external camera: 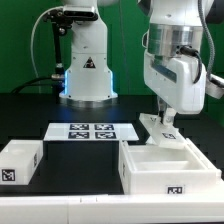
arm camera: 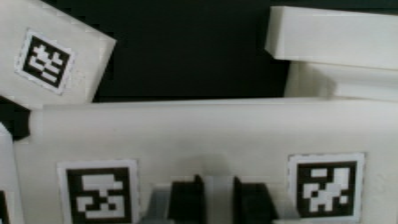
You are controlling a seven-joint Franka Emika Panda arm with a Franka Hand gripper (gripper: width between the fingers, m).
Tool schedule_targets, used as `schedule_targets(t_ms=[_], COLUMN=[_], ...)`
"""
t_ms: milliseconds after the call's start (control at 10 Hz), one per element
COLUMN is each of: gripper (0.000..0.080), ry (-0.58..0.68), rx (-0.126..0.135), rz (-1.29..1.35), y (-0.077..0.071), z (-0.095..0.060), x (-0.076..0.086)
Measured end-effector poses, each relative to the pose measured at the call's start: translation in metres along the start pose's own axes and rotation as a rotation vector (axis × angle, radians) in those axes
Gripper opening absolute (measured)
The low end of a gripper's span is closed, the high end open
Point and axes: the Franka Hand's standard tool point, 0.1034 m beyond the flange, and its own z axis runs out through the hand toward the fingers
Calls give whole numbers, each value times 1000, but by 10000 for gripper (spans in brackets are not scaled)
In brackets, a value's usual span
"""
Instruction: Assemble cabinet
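Cabinet (external camera: 170, 165), a white open box, sits near right. The gripper (external camera: 166, 123), fingers clenched, apparently pinches a small tagged panel (external camera: 158, 125) over its far wall; lower squarely.

No legible text, only marker tags (arm camera: 100, 190).

We see the cabinet (external camera: 168, 165) as smooth matt white plastic, its square tags printed flat black on white. The table (external camera: 90, 160) looks matt black. The marker board (external camera: 82, 132) seems thin, matt and white. The arm's shell (external camera: 172, 60) is glossy white plastic, and the fingers (arm camera: 187, 200) are dull black.
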Motion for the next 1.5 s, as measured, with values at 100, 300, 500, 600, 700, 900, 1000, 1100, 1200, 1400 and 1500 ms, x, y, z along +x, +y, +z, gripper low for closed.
schedule_targets(t_ms=[100,300,500,600,700,900,1000,1100,1200,1400,1500], gripper=[66,66,67,67,67,67,67,67,67,67,67], ry=[2,22,51,75,76,77,77,78,82,91,95], rx=[-2,32,75,101,102,100,100,112,131,154,142], rz=[0,13,46,66,52,51,51,56,68,73,79], y=[0,-23,-58,-73,-70,-70,-70,-72,-78,-95,-97], z=[1,6,6,4,5,5,5,6,8,7,7], x=[0,2,0,0,3,3,3,5,8,6,7])
